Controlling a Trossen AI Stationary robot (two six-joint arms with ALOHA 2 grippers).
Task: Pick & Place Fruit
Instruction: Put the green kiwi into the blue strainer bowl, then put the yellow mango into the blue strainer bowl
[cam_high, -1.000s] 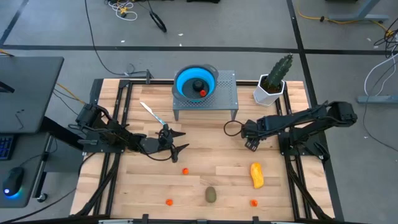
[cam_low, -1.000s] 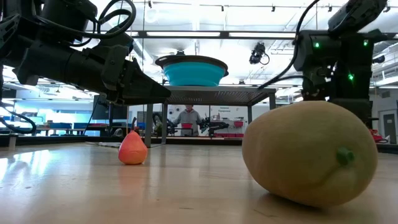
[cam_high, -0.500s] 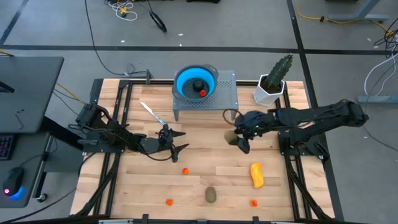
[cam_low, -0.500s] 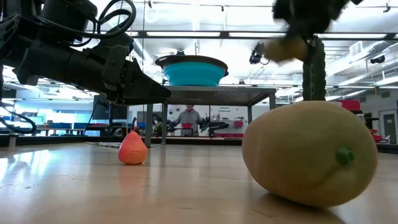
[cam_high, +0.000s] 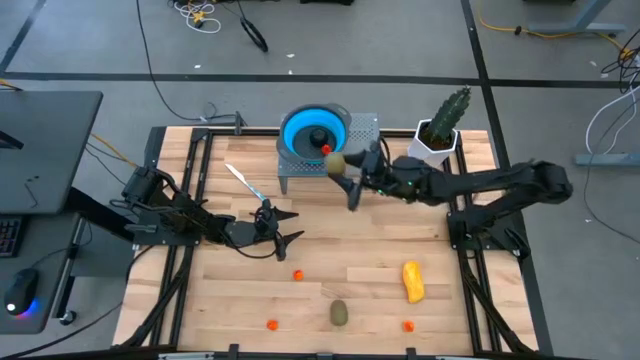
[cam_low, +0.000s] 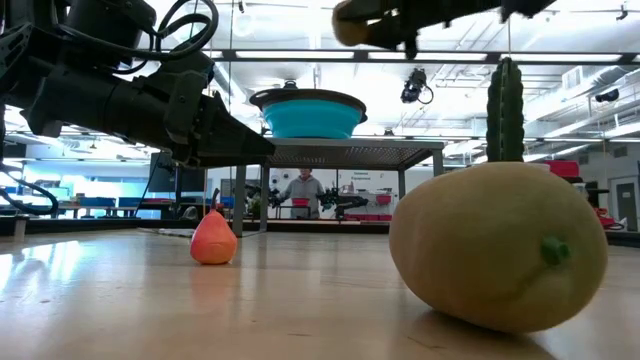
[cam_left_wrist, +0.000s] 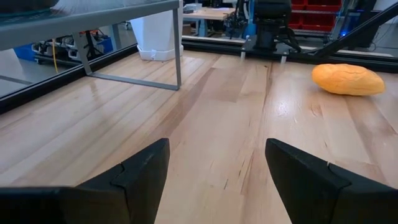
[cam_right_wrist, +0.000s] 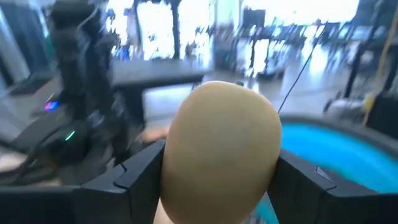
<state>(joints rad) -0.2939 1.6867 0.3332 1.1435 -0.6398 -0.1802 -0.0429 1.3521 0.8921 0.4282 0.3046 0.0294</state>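
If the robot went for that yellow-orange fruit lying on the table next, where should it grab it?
Probably across the narrow middle of the yellow-orange fruit, coming straight down from above. It lies flat on the wooden table with its long axis running toward and away from the front edge, so fingers closing on its two long sides should span it easily, and nothing crowds it.

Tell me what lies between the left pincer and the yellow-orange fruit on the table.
Bare wood mostly: in the high view, only one tiny orange-red ball sits near the line from the left pincer to the yellow-orange fruit.
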